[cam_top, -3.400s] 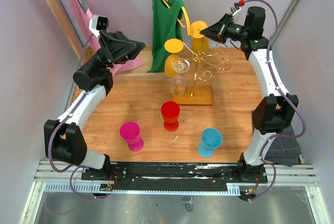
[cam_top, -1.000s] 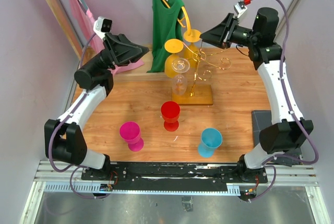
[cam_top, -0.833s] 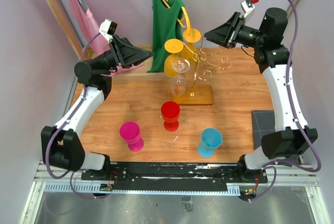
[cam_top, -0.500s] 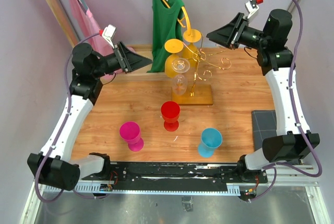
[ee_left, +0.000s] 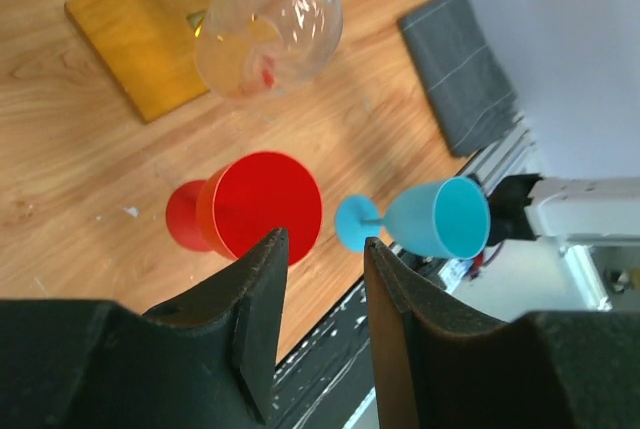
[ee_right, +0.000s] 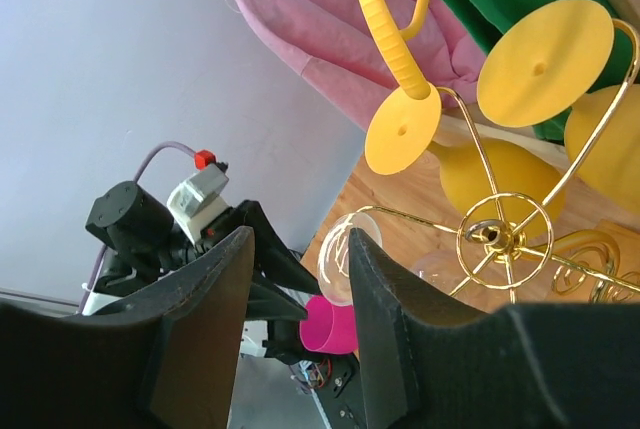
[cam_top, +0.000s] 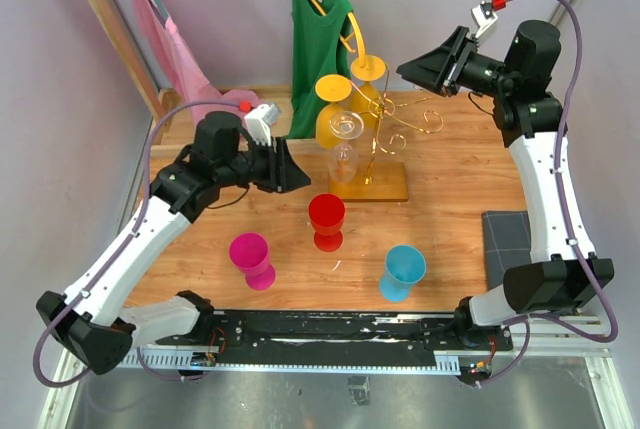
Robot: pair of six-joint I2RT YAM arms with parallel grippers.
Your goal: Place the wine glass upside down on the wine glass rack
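Where the gold metal wine glass rack [cam_top: 385, 187], with its thin pole and curled wire arms, stands toward the back of the wooden table [cam_top: 460, 189], three glasses hang from it upside down. Seen from overhead, two yellow plastic wine glasses [cam_top: 333, 109] hang on the rack's left and rear arms, and a clear wine glass [cam_top: 343, 157] hangs on its front left arm. Just in front of the rack's flat base a red plastic wine glass [cam_top: 326, 217] stands upright. A magenta plastic wine glass [cam_top: 250, 254] stands farther forward and to the rack's left, and a blue plastic wine glass [cam_top: 403, 269] farther forward and slightly right, both upright. The left gripper [cam_top: 300, 174] hovers left of the rack's base, beside the clear glass, with its jaws parted and empty. The right gripper [cam_top: 407, 71] is raised just right of the rack's top, jaws likewise parted, holding nothing. A grey cloth [cam_top: 508, 239] lies well right of the rack.
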